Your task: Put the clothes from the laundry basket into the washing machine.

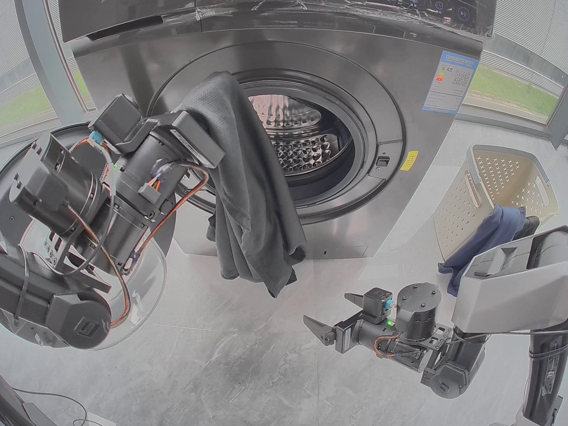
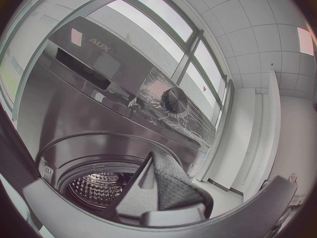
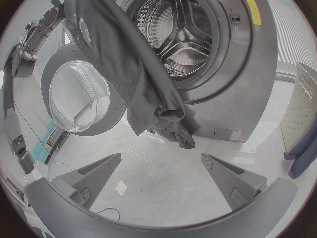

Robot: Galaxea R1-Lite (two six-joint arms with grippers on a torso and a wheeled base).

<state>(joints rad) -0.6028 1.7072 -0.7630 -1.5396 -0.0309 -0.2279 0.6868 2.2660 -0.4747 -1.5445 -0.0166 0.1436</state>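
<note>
Before the open washing machine, your left gripper is clenched on the dark grey garment hanging outside it, so carry it deep inside before letting go.

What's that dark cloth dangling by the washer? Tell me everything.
The dark grey garment looks like thin, finely meshed fabric with stitched hems. Pinched at its top by the left gripper, it hangs limp in front of the washing machine's open drum, its lower end bunched, clear of the floor.
</note>
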